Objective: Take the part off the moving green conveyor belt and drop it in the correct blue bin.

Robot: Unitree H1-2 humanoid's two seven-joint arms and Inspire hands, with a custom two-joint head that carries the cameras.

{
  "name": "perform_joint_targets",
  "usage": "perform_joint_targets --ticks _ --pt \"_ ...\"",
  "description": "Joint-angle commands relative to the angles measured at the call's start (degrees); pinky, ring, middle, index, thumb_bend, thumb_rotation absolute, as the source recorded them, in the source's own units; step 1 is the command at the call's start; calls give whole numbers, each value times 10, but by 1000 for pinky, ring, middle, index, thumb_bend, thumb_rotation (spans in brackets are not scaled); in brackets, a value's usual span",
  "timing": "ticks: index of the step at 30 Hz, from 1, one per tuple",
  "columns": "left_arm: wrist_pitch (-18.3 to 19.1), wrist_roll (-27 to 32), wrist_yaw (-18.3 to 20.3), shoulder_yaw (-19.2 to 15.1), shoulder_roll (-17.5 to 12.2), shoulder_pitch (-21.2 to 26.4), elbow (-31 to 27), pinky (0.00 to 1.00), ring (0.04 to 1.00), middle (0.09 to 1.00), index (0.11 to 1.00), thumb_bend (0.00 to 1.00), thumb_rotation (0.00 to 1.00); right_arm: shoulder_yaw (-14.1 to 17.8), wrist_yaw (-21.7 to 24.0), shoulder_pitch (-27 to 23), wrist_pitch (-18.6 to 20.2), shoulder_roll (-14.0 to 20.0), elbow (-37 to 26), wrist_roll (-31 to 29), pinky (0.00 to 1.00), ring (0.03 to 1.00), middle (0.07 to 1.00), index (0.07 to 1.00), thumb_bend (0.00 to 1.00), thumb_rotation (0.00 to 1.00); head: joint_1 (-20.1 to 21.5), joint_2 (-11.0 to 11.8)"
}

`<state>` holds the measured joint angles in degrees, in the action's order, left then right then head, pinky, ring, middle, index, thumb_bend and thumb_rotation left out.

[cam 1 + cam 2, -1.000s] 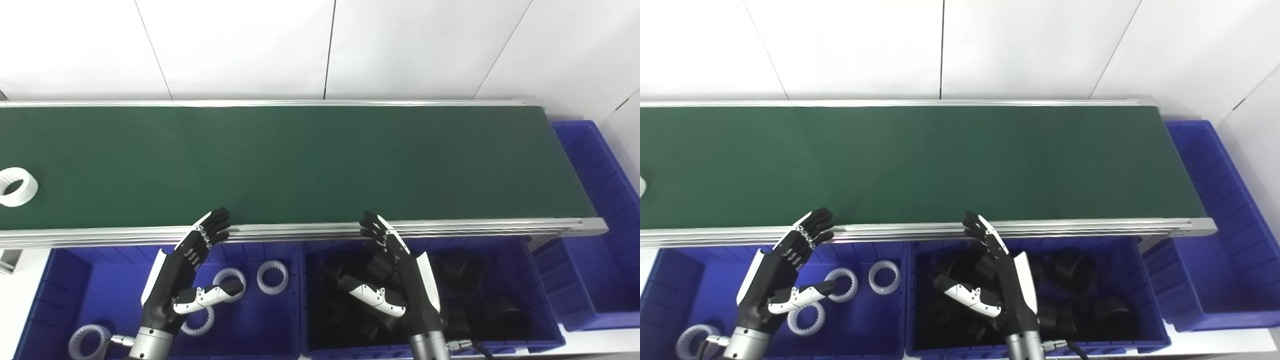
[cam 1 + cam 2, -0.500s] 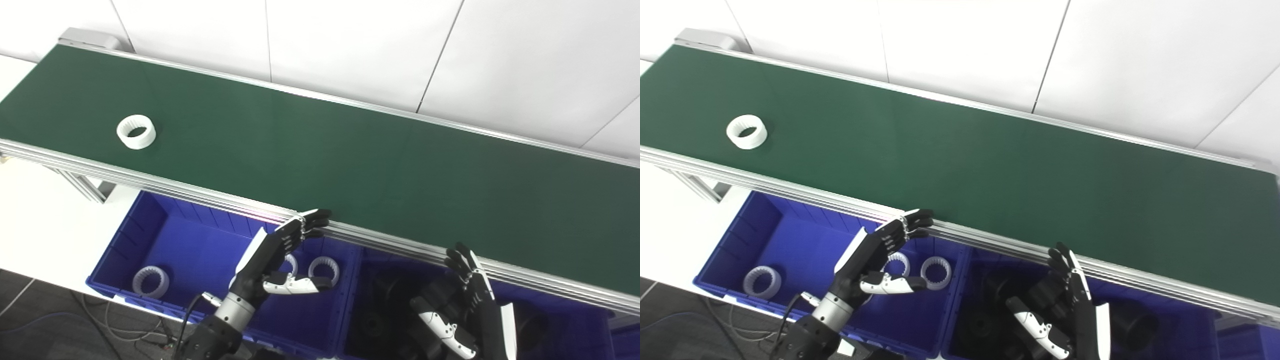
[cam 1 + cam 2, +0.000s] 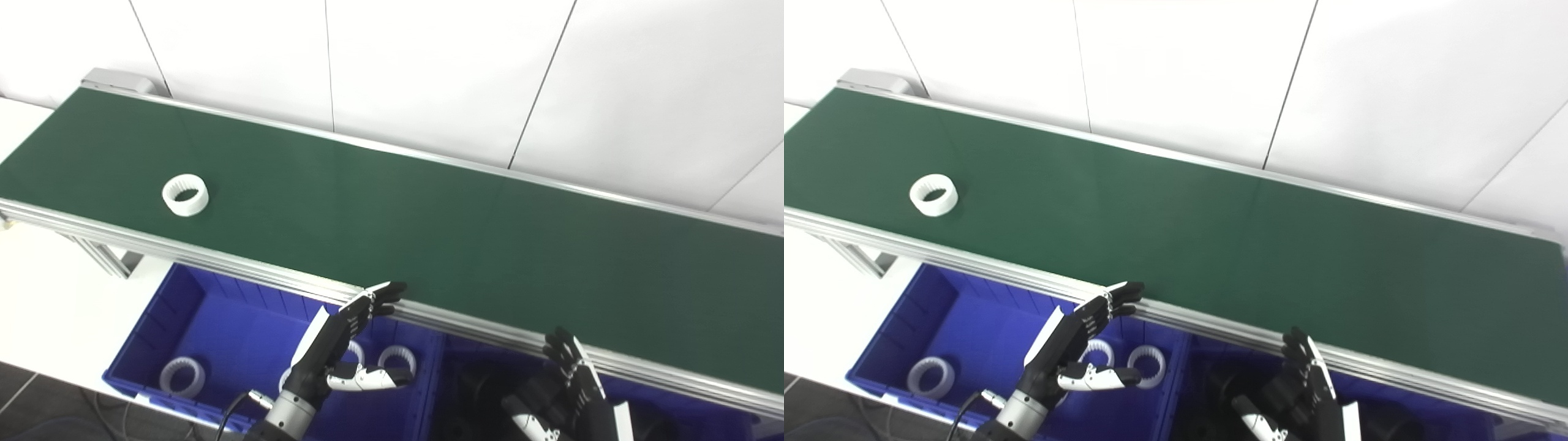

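- My left hand (image 3: pixel 334 349) sits low in the frame, above the left blue bin (image 3: pixel 202 318). Fingers spread, thumb out to the side, nothing in it.
- Its fingertips (image 3: pixel 386 293) reach up to the near aluminium rail (image 3: pixel 245 269) of the conveyor. Touching or just short of it, I can't tell.
- My right hand (image 3: pixel 1304 392) is at the bottom edge, partly cut off. Fingers splayed and pointing up, nothing in it either.
- It hovers over the right blue bin (image 3: pixel 465 380), just below the rail. That bin looks dark inside; the contents are black parts, too dim to make out.
- The left blue bin holds white toothed rings: one (image 3: pixel 179 376) near its front left corner, two more (image 3: pixel 397 360) side by side close to my left thumb, one of them partly hidden behind the hand.
- The two bins sit edge to edge under the near side of the belt. White worktop (image 3: pixel 55 294) shows to the left of them, cables on the floor at the bottom left corner.
- The green conveyor belt (image 3: pixel 429 233) runs diagonally, far left down to near right.
- The part, a white toothed ring (image 3: pixel 185 195), lies flat on the belt towards its far left end, nearer the front rail than the back one. Well apart from both hands.
- Behind the belt: white panelled wall (image 3: pixel 429 73).
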<state>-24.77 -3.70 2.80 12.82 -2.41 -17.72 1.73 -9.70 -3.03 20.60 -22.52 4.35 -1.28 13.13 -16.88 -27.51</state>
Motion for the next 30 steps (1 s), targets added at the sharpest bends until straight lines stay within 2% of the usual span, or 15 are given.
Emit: perform_joint_targets --ticks 1,3,6,9,13,20,24,27,30 --pt "-22 5 -12 6 -7 5 -15 790 846 880 818 953 385 -2 -11 -4 -41 1 2 6 737 804 838 884 559 211 4 16" --pt "-22 3 -22 10 -11 7 -17 790 845 872 806 947 386 -5 -16 -8 -44 1 11 5 710 788 828 875 570 146 5 25" --pt "-22 0 -32 16 -20 10 -18 790 847 872 803 946 394 -8 -19 -7 -41 -3 10 5 707 785 826 873 571 130 7 35" --pt "-22 -2 -46 22 -28 12 -22 799 853 867 792 934 390 -8 -16 -2 -36 -9 3 5 743 805 838 884 546 82 9 40" --pt "-22 -2 -62 24 -35 12 -26 768 832 849 778 939 374 -7 -19 -1 -36 -14 6 11 735 798 831 873 558 12 19 53" --pt "-22 -32 -132 48 -55 40 -34 735 813 823 759 920 367 -5 -19 -5 -39 -18 12 10 735 807 835 873 560 6 24 56" --pt "-22 -71 -201 66 -72 74 -37 694 796 826 773 883 357 -4 -20 -8 -39 -19 15 11 730 803 836 871 559 12 31 58" --pt "-22 -97 -230 61 -73 100 -33 730 810 838 785 891 362 -7 -31 -11 -44 -17 20 13 695 776 817 848 581 45 34 62" --pt "-21 -114 -229 34 -61 124 -30 755 832 848 785 904 350 -14 -42 -14 -44 -14 23 12 685 766 809 836 584 65 40 60"
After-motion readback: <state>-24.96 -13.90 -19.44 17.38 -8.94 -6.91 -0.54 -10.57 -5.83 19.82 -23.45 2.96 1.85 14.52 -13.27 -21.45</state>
